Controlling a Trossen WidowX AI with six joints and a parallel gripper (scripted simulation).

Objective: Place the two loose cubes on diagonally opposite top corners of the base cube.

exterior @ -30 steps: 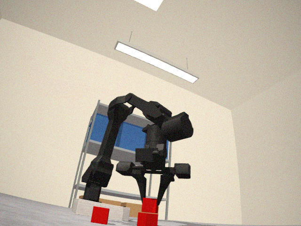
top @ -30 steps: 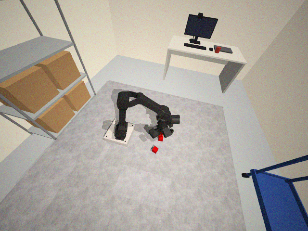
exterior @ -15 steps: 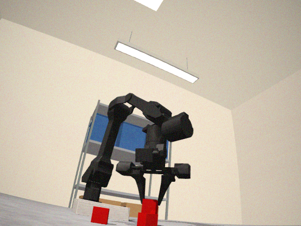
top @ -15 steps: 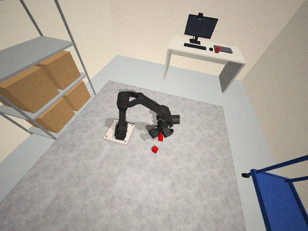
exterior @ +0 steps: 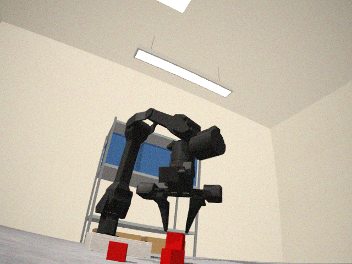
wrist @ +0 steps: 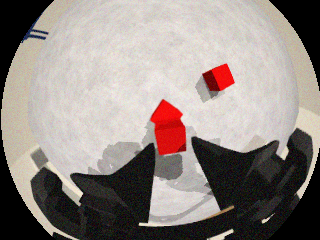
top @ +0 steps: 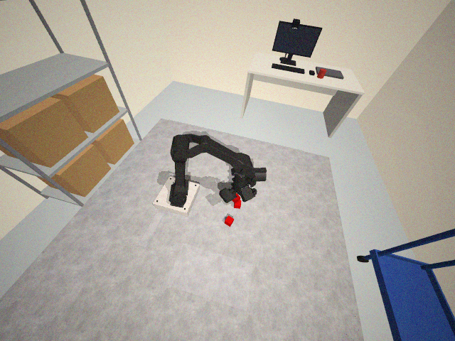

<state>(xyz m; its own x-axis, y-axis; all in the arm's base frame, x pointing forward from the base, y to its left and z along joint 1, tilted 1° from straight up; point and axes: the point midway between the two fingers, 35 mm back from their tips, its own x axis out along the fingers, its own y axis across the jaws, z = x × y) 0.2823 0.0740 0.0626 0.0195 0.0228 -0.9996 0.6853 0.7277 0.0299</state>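
Note:
A red base cube [exterior: 172, 257] [wrist: 166, 110] stands on the floor. A second red cube [exterior: 175, 241] [wrist: 170, 140] rests on it, looks about level, and is offset toward the gripper side in the wrist view. In the top view this red pair [top: 237, 204] is partly hidden by the gripper. The other loose red cube [top: 229, 221] [exterior: 116, 251] [wrist: 222, 77] lies on the floor apart from them. My gripper [exterior: 176, 231] [wrist: 173, 143] is open and points down, its fingertips apart on either side, at about the upper cube's top edge. Neither finger visibly touches it.
The arm's white base plate [top: 159, 201] [exterior: 119, 244] stands left of the cubes. A shelf with brown boxes [top: 47, 128] is at the far left, a desk [top: 301, 80] at the back and a blue cart [top: 415, 290] at the lower right.

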